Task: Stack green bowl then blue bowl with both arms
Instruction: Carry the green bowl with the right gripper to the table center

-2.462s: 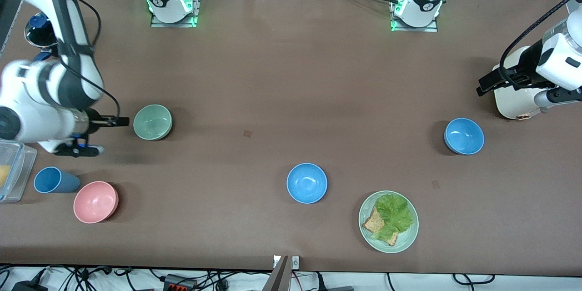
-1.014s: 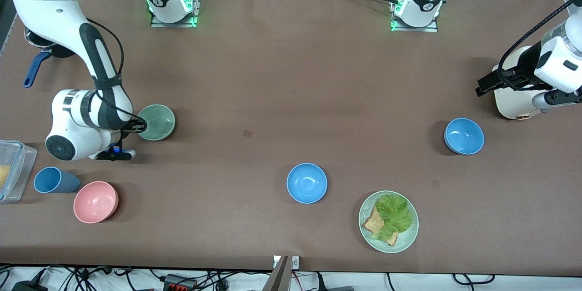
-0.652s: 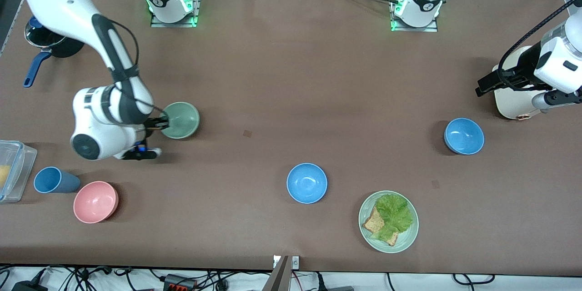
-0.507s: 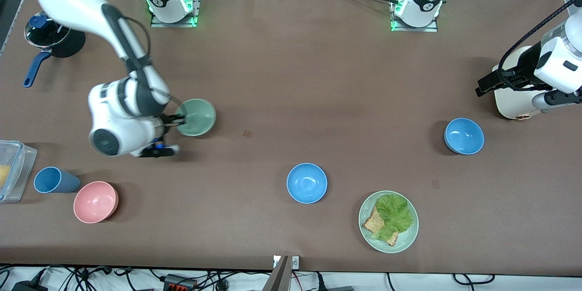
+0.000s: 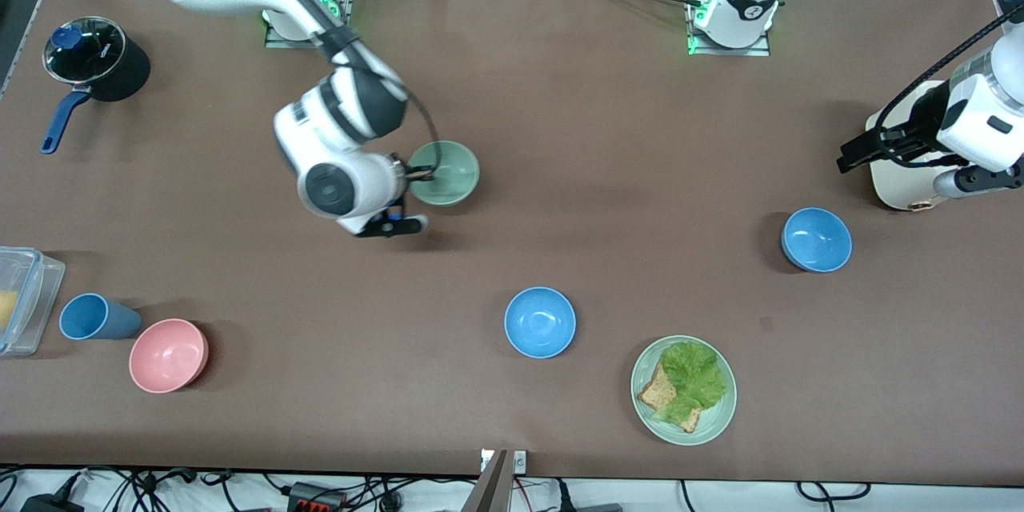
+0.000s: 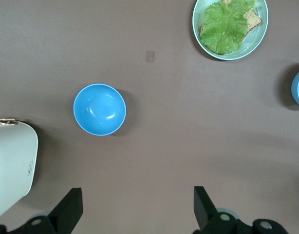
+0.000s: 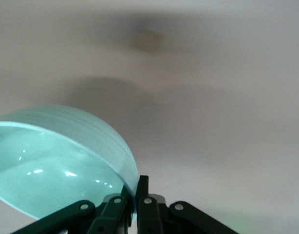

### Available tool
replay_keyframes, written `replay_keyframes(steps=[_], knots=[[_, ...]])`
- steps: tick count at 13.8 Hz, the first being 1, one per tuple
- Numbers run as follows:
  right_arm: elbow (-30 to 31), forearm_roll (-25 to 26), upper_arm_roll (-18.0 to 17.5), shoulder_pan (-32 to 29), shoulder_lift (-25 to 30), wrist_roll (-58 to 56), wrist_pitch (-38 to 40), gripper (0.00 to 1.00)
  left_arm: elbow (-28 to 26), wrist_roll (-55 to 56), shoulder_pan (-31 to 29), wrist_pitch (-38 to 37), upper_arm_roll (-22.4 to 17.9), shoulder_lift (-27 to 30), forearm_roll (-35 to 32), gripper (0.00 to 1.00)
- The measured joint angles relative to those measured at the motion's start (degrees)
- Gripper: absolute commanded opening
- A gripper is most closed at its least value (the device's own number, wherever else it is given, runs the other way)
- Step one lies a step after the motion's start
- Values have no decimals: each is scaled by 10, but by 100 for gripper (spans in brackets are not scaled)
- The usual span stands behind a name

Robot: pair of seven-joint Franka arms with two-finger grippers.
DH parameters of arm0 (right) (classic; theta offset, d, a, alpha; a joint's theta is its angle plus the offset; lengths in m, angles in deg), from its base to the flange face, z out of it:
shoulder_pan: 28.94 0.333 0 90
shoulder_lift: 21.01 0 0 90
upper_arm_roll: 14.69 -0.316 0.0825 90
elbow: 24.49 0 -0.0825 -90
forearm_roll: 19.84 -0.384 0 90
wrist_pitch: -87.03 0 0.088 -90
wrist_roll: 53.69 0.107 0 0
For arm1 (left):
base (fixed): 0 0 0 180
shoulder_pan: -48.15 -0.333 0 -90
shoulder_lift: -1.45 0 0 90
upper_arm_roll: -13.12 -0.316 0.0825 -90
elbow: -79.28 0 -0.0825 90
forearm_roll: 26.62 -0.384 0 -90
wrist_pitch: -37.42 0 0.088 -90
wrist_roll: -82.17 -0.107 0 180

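Observation:
My right gripper (image 5: 422,173) is shut on the rim of the pale green bowl (image 5: 448,172) and holds it above the table's middle. In the right wrist view the fingers (image 7: 142,187) pinch the bowl's wall (image 7: 52,161). The blue bowl (image 5: 816,239) sits on the table toward the left arm's end; it also shows in the left wrist view (image 6: 100,109). My left gripper (image 5: 860,152) waits, open and empty (image 6: 136,207), in the air beside a white appliance.
A second blue bowl (image 5: 540,322) sits nearer the front camera, beside a green plate (image 5: 642,408) of lettuce and bread. A pink bowl (image 5: 168,354), blue cup (image 5: 94,317), clear container (image 5: 24,296) and lidded pot (image 5: 96,60) are at the right arm's end. The white appliance (image 5: 904,176) stands at the left arm's end.
My right gripper closed on the green bowl, lifted it and carried it from the right arm's end toward the table's middle. The left arm has barely moved.

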Motion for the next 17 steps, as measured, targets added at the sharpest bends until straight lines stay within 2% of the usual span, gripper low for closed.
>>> replay_keyframes(steps=[4,8,9,10,14,17], knots=[[5,0,0,83,-46,60,-82,0,0,0,1,-2,1,-13,0,100],[5,0,6,90,-84,65,-102,1,0,0,0,-2,0,-37,0,100],[5,-2,6,88,-87,65,-104,59,0,0,-1,0,-1,-44,0,100],[4,-6,6,87,-88,65,-104,100,0,0,-2,1,-2,-51,-1,100],[-28,-6,7,78,-79,120,-95,100,0,-51,-7,27,-6,-87,-28,100],[-121,8,8,62,-33,132,37,100,-1,-121,-25,68,-7,-113,-37,100]])
